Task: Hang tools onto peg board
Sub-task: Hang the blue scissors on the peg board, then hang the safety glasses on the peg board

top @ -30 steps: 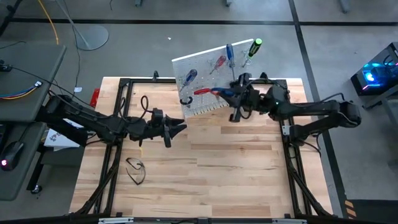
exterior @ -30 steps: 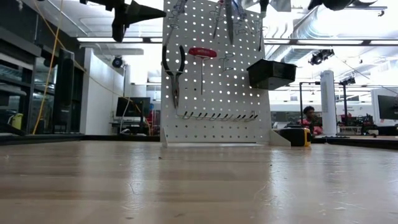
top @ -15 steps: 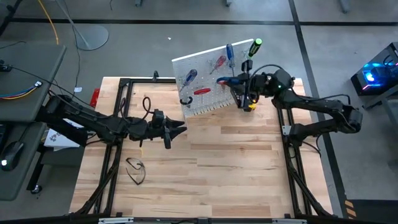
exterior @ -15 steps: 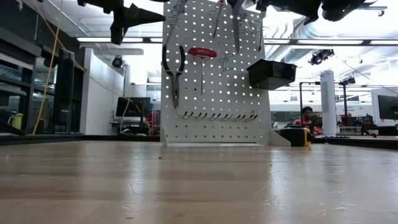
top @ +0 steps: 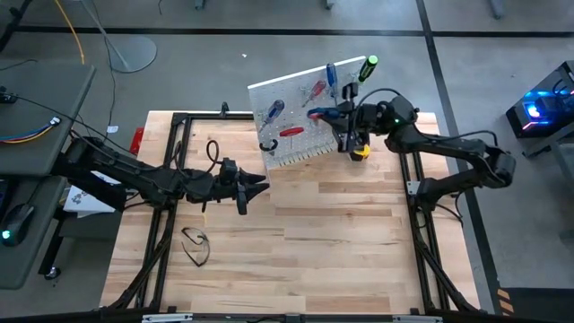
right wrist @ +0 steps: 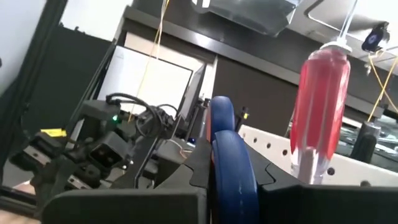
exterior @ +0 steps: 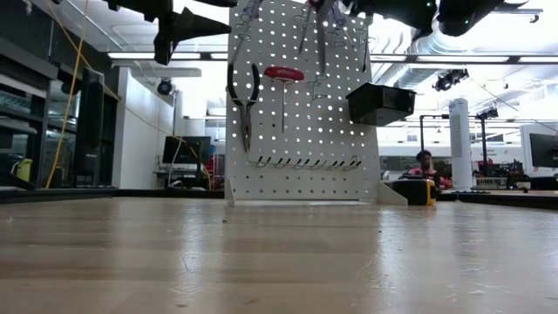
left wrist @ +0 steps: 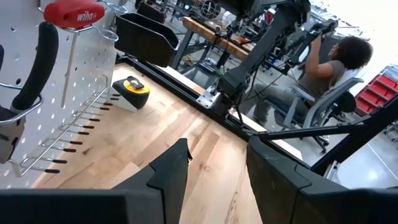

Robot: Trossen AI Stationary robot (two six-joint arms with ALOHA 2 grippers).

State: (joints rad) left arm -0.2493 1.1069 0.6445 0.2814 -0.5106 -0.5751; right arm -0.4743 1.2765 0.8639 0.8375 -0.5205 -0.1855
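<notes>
The white peg board (top: 300, 112) stands at the table's far edge with a black bin (exterior: 379, 103). On it hang dark pliers (exterior: 244, 96), a red T-handled tool (exterior: 283, 74), and red (top: 316, 90), blue (top: 332, 76) and green-black (top: 366, 67) screwdrivers. My right gripper (top: 338, 117) is close in front of the board's upper part, shut on a blue-handled tool (top: 318, 114). My left gripper (top: 258, 186) hovers open over the table's middle left, with nothing between its fingers (left wrist: 177, 168). A pair of safety glasses lies flat on the table near the front left. My right gripper pinches the tool's blue handle (right wrist: 229, 155) between its two fingers, coming roughly level from the table's right. The tool sticks out past the fingertips toward the left, lifted clear of the table beside a red screwdriver handle (right wrist: 320, 106) on the board.
A yellow tape measure (top: 360, 152) sits on the table at the board's foot, under the right arm. A black metal frame (top: 175, 161) runs around the table. A seated person (left wrist: 323, 74) shows in the room beyond the table.
My right gripper has swung toward the table's far edge, along the front of the peg board, carrying the blue-handled tool a little way at about the same height. The tool stays clear of the table.
</notes>
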